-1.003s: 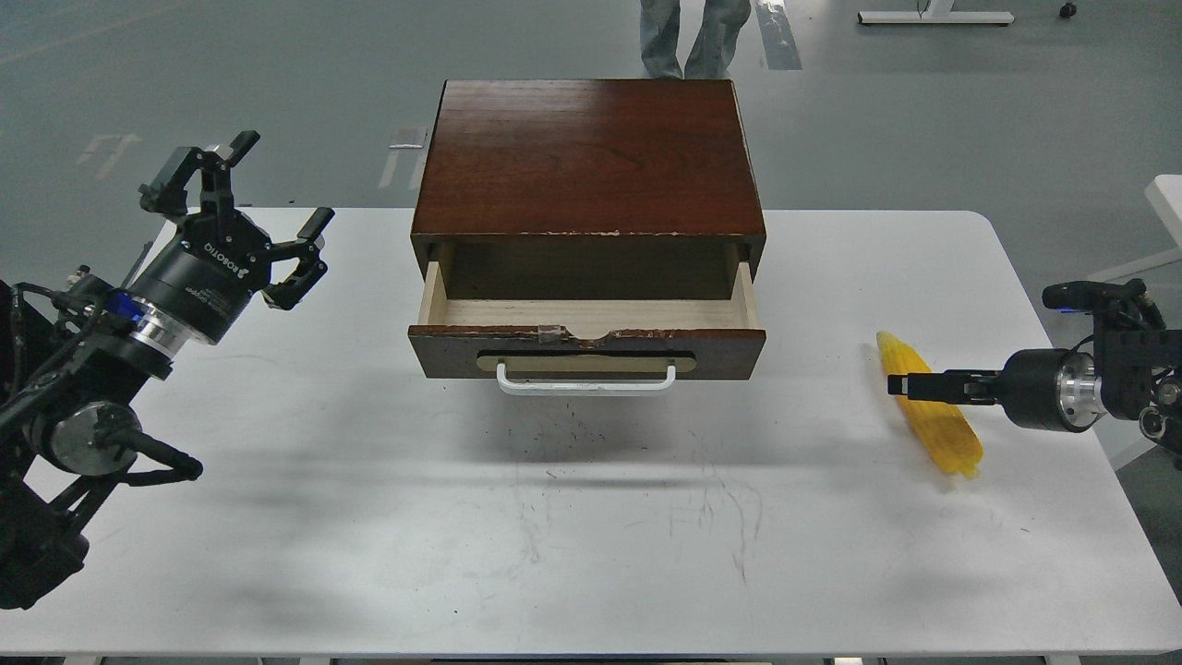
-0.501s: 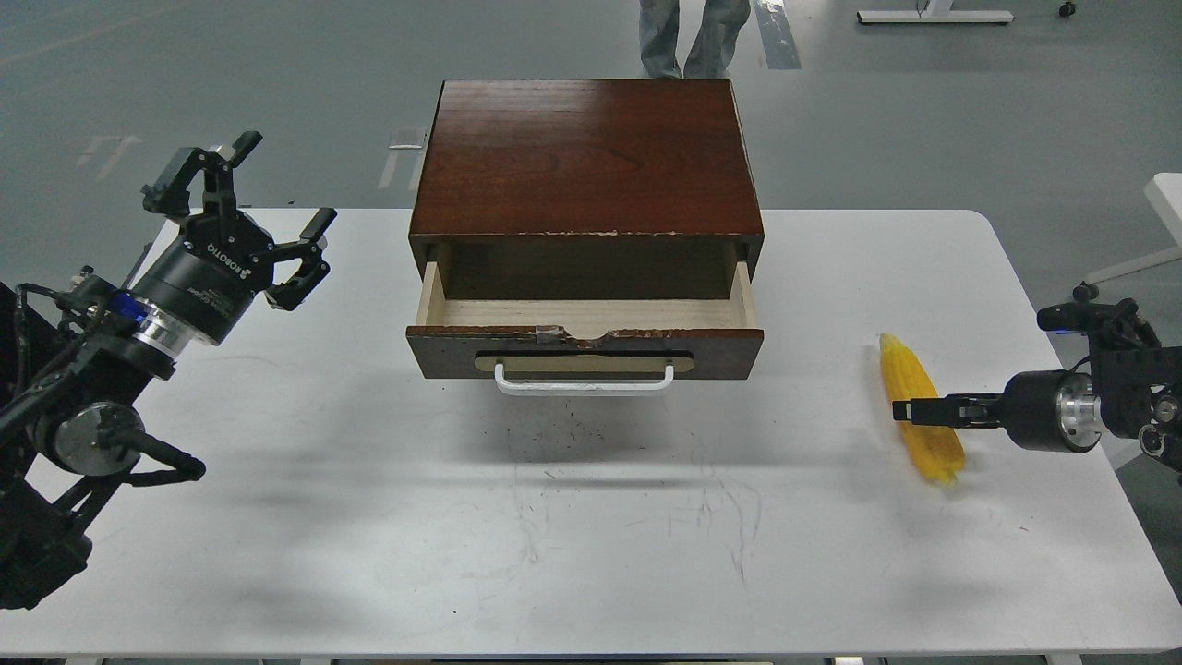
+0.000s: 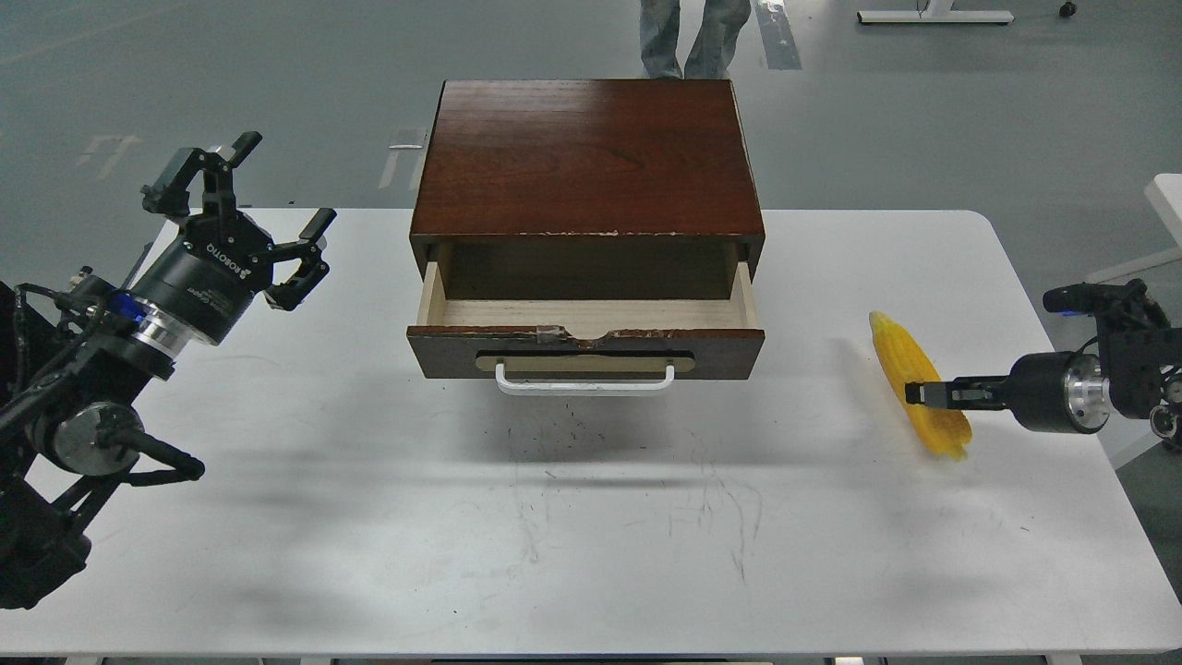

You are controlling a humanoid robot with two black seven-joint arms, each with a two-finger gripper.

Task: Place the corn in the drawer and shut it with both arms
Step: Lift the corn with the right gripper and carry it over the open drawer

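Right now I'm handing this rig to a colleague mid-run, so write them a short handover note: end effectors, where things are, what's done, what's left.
Left end effector: open, empty, raised left of the cabinet.
Right end effector: seen edge-on across the middle of the corn; a firm grip cannot be confirmed.
Corn: over the right side of the table, right of the drawer, tilted; lifted or resting is unclear.
Done: drawer pulled open, nothing visible in the part that shows.
Left: carry corn into the drawer, release, then push the drawer shut with both arms.
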